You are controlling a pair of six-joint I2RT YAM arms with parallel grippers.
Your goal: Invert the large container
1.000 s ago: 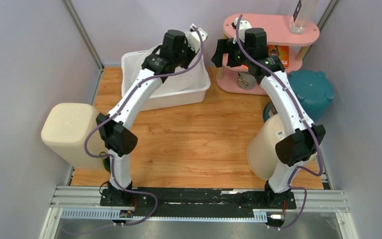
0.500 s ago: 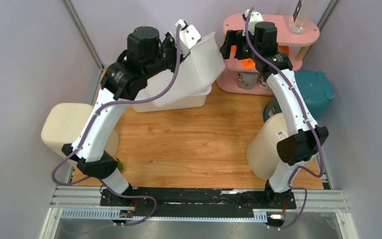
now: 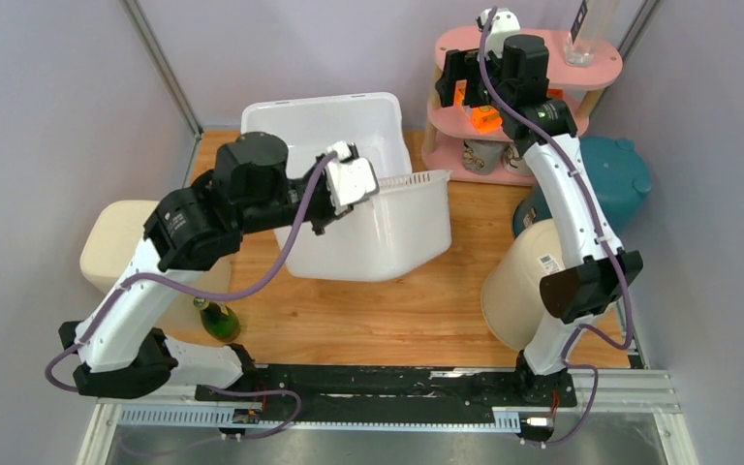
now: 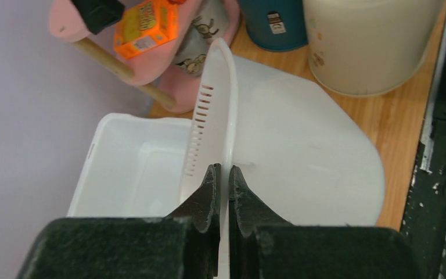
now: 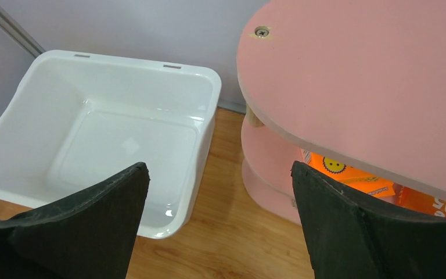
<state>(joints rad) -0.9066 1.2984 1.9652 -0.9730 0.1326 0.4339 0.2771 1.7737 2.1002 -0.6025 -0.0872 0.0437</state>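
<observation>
Presently, by descending size:

- Tabletop (image 3: 397,310): wood, bearing everything below.
- Large container (image 3: 378,237): white with a slotted rim, held near the centre in front of a second tub. It is tipped steeply, with its outer wall facing the overhead camera. Whether its lower edge touches the tabletop cannot be told.
- White tub (image 3: 320,121): at the back, open side up, nothing inside.
- Cream bins: one at the left edge (image 3: 131,252), one at the right (image 3: 513,286).
- Teal pot (image 3: 605,174): far right, beside the shelf.
- Pink shelf (image 3: 533,53): back right, with an orange box (image 5: 348,171) on a lower tier.
- Green bottle (image 3: 215,318): near the left arm's base.
- Left fingers (image 4: 206,197): pressed together on the large container's rim, pinching it.
- Right fingers (image 5: 93,215): spread wide, holding nothing, hovering by the shelf well above the white tub.

Progress, as judged: the container is gripped, lifted and roughly half turned. Left to do are the rest of the rotation, setting it down mouth-first, and release.
</observation>
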